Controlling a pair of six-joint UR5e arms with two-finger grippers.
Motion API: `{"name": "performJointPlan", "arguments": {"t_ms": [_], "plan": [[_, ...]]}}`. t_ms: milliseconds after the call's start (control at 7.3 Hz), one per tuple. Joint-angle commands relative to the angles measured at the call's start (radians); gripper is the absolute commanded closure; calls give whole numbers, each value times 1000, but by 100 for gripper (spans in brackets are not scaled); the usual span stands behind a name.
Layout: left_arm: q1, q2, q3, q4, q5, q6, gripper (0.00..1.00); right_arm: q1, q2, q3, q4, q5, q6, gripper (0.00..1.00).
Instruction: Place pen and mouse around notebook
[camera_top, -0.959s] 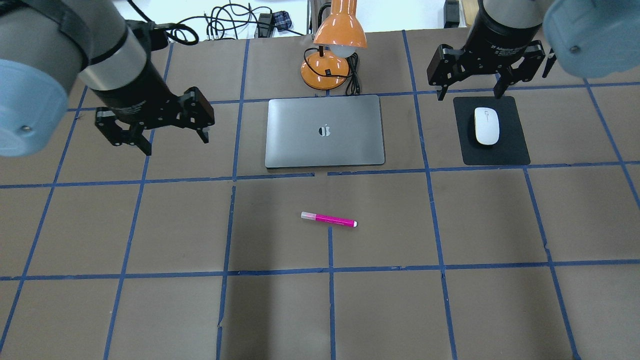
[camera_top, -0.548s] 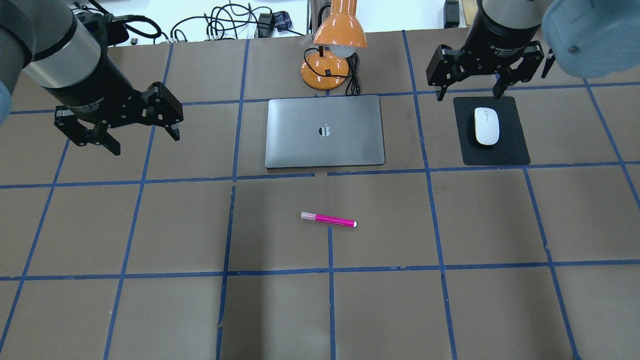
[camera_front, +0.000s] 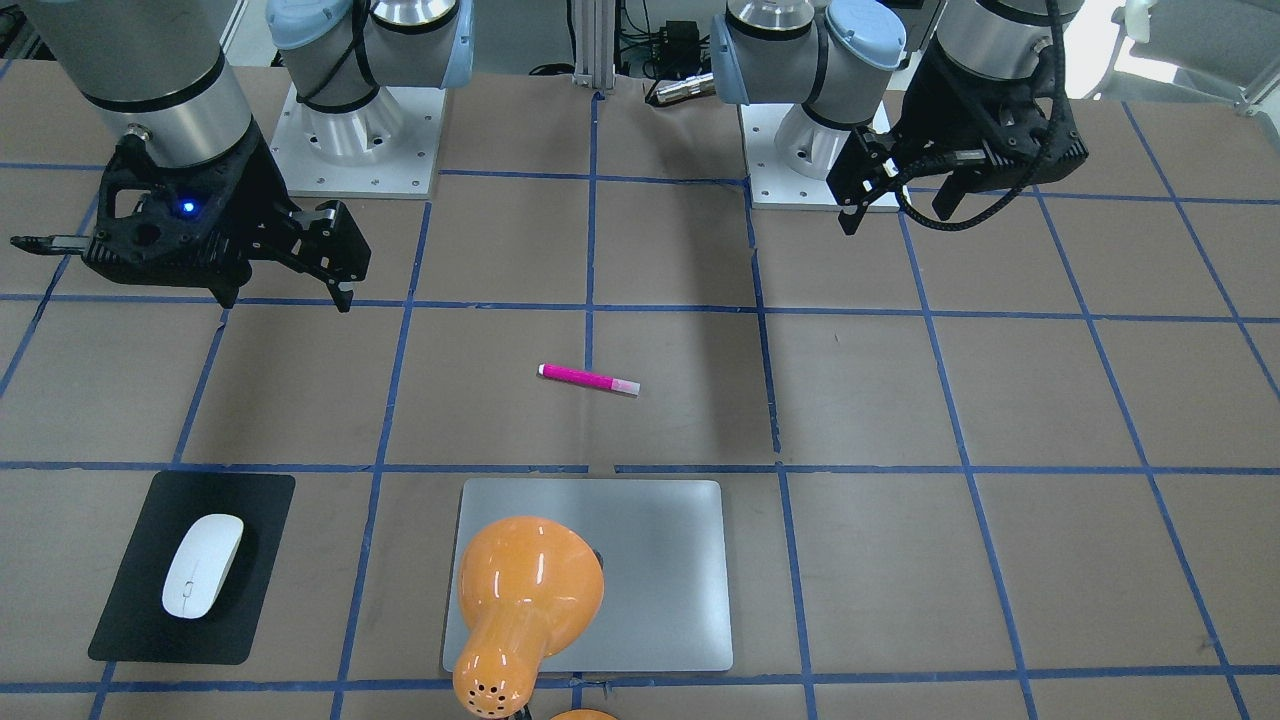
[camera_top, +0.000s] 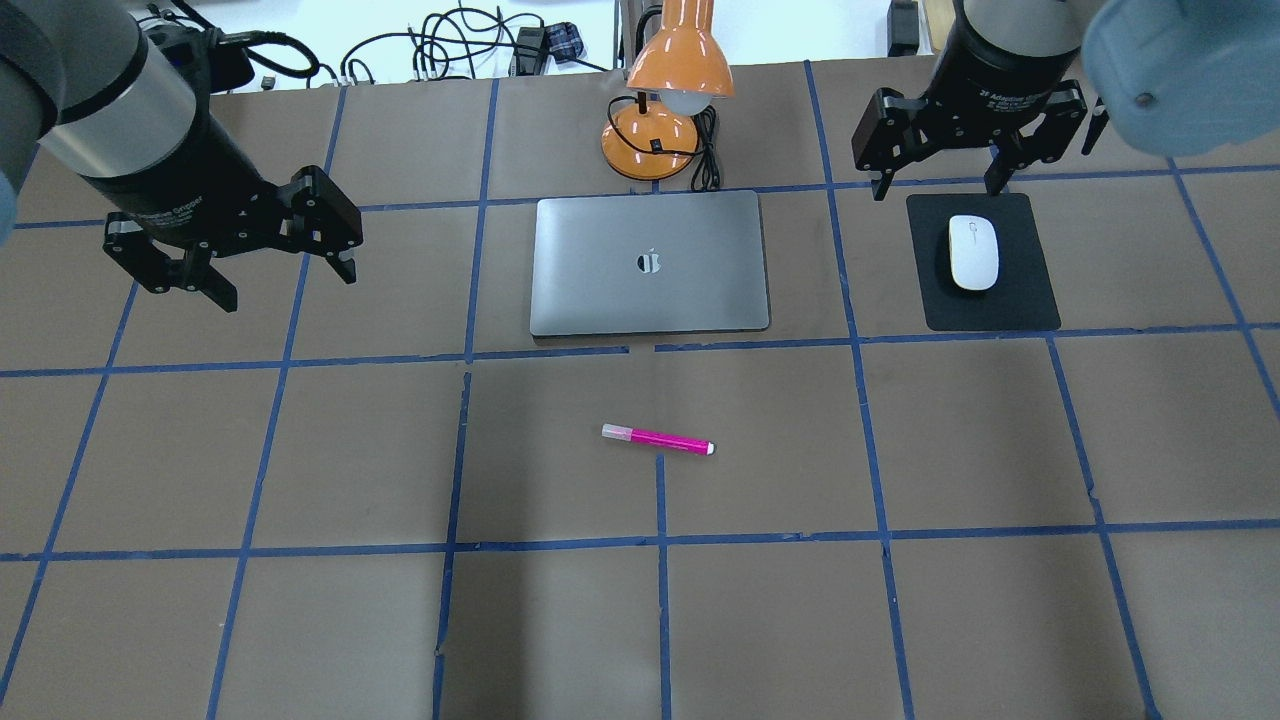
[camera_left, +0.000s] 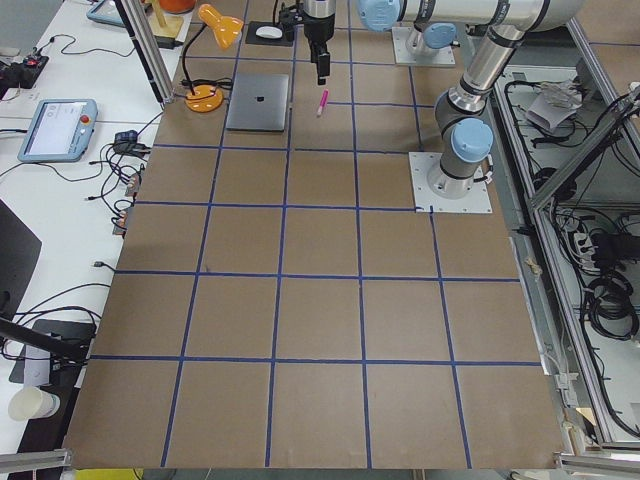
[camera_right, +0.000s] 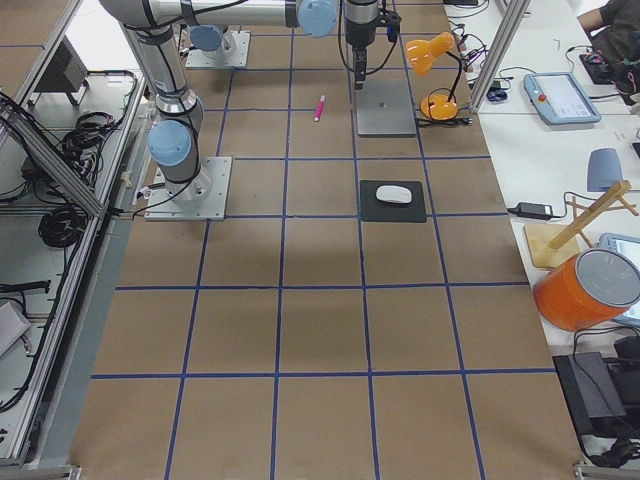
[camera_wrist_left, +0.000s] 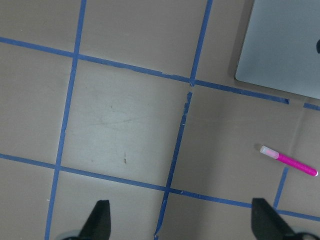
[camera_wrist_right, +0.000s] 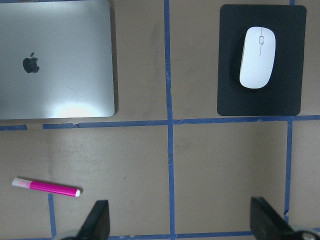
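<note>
The silver-grey notebook (camera_top: 650, 262) lies closed at the table's middle back. A magenta pen (camera_top: 657, 439) lies flat on the table in front of it, pale cap to the left. The white mouse (camera_top: 973, 252) rests on a black mat (camera_top: 990, 305) to the notebook's right. My left gripper (camera_top: 280, 275) hangs open and empty above the table, left of the notebook. My right gripper (camera_top: 935, 185) hangs open and empty high above the table, in front of the mat's near edge. Both wrist views look down from height: pen (camera_wrist_left: 288, 161), notebook (camera_wrist_left: 285, 47); mouse (camera_wrist_right: 257, 57), pen (camera_wrist_right: 46, 187).
An orange desk lamp (camera_top: 660, 120) stands behind the notebook, its shade (camera_front: 525, 590) covering part of the notebook (camera_front: 660, 570) from the front. Cables (camera_top: 450, 45) lie beyond the table's far edge. Blue tape lines grid the brown tabletop (camera_top: 760, 620).
My left gripper has risen and drawn away to the left of the notebook, then nearly stopped. The right gripper, pen, mouse and notebook stay where they were.
</note>
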Motion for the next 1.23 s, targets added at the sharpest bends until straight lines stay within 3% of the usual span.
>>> {"name": "performJointPlan", "arguments": {"t_ms": [0,1096], "plan": [[-2,-2,-2,2,-2,0,0,0,1,2,-3,0,0,0],[-2,-4,8,1,12,2,0,0,2,9,-6,0,-2,0]]}}
